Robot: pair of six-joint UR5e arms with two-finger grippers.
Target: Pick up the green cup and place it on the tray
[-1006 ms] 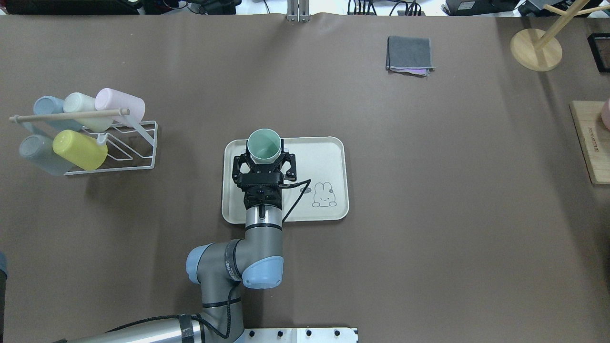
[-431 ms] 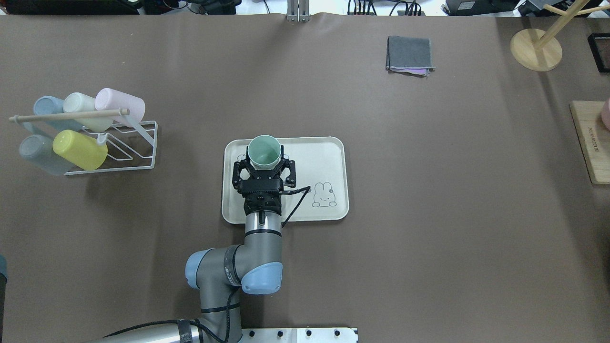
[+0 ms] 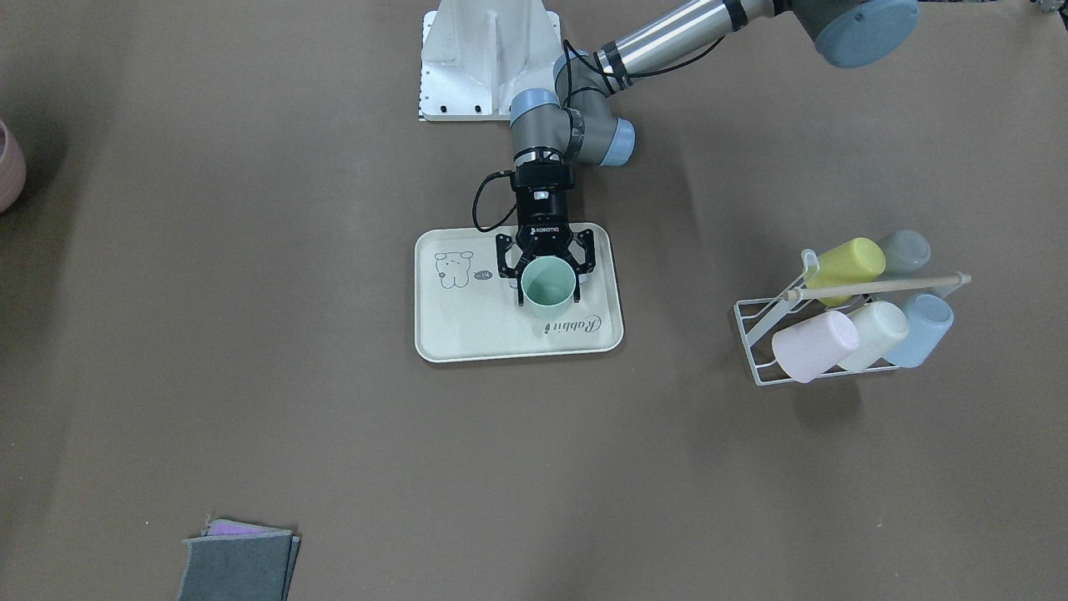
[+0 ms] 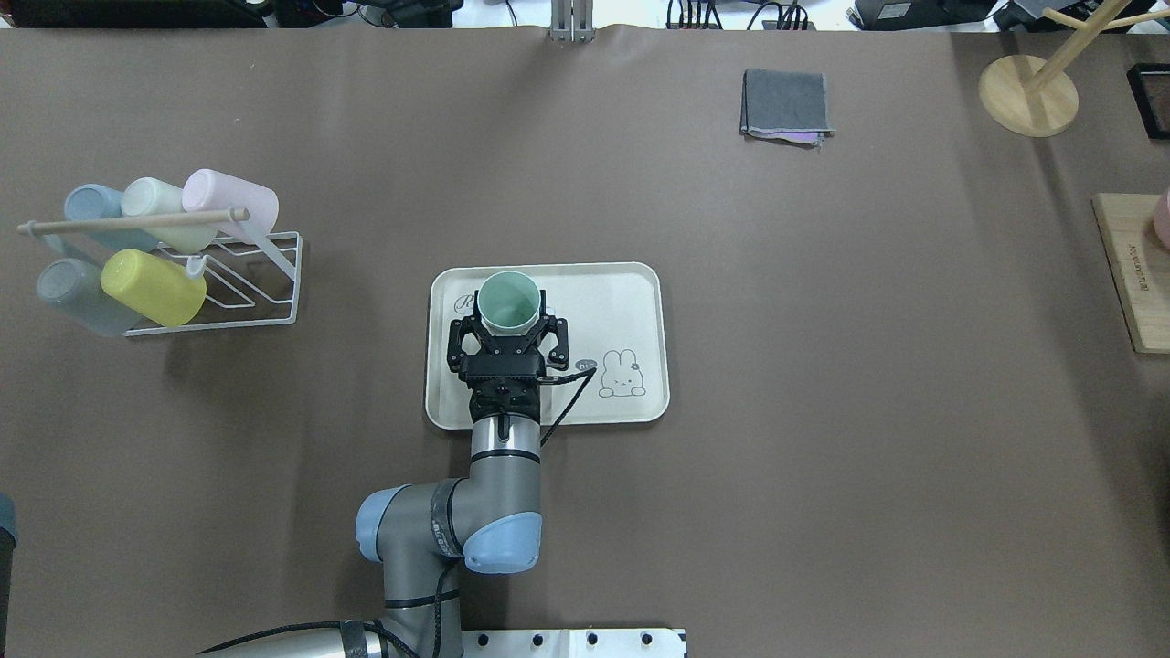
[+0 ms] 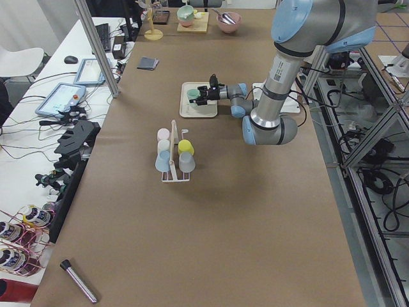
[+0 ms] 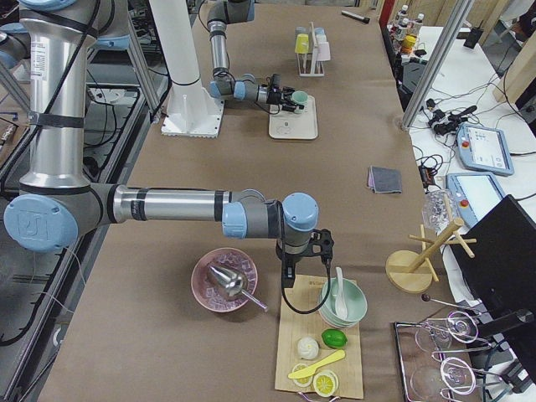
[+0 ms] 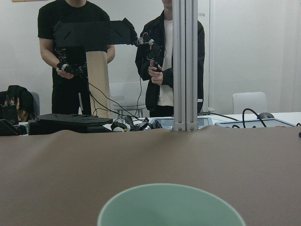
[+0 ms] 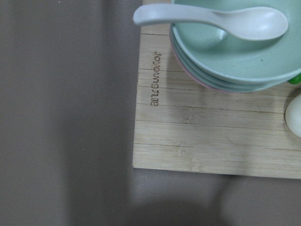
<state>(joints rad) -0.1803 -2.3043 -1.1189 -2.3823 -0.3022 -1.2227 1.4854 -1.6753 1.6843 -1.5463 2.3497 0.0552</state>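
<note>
The pale mint-green cup (image 4: 508, 303) stands upright, mouth up, between the fingers of my left gripper (image 4: 508, 322), which is shut on its lower wall. It is over the left part of the cream tray (image 4: 608, 306) with the rabbit drawing; I cannot tell whether its base touches the tray. The front-facing view shows the cup (image 3: 548, 285) near the "Rabbit" script on the tray (image 3: 467, 330). Its rim (image 7: 171, 207) fills the bottom of the left wrist view. My right gripper (image 6: 287, 270) hangs far off by a wooden board; it is wide open.
A white wire rack (image 4: 233, 297) at the left holds several cups, among them a yellow-green one (image 4: 151, 286). A folded grey cloth (image 4: 786, 105) lies far right of centre. A wooden stand (image 4: 1028, 91) and a wooden board (image 4: 1133, 274) with stacked bowls (image 8: 235, 52) are at the right.
My left gripper has drawn back toward the robot's base with the cup in it, from the tray's far rim to further inside the tray. The cup looks lower.
</note>
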